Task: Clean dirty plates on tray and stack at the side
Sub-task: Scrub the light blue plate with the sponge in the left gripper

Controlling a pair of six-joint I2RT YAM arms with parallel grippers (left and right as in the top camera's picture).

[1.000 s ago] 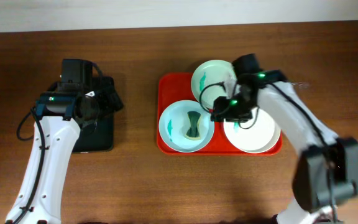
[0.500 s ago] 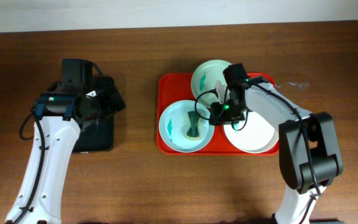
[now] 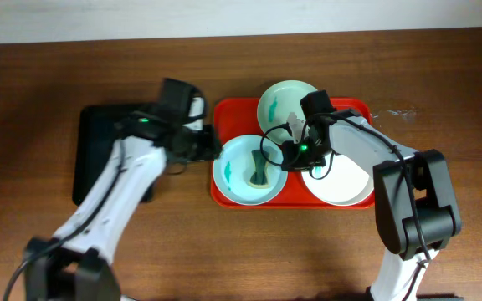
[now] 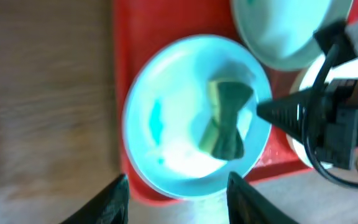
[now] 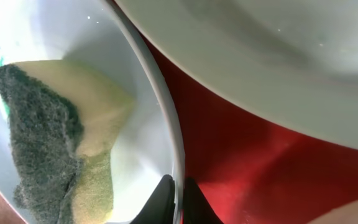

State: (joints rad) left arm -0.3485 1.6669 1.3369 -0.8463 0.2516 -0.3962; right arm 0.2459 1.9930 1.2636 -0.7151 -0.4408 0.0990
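We start with the brown wooden table (image 3: pixel 442 251), on which the large red rectangular plastic tray (image 3: pixel 233 107) lies just right of centre and a smaller black rectangular tray (image 3: pixel 90 142) lies well to its left. All three plates sit on the red tray. The pale green round plate (image 3: pixel 281 104) is at the far edge, the white round plate (image 3: pixel 346 184) at the right and the pale blue round plate (image 3: pixel 234 171) at the near left. A green and yellow sponge (image 3: pixel 260 168) lies in the blue plate, beside a teal smear.

The right gripper (image 5: pixel 178 198) has its jaws pinched together on the blue plate's right rim. The left gripper (image 4: pixel 176 186) hovers at that plate's left side with its jaws partly open and nothing between them.

We judge the cleaning of the blue plate to be the step in hand, with no plate yet stacked at the side. Next, we think the left gripper should come down and close on the sponge while the right steadies the plate, then wipe across the smear
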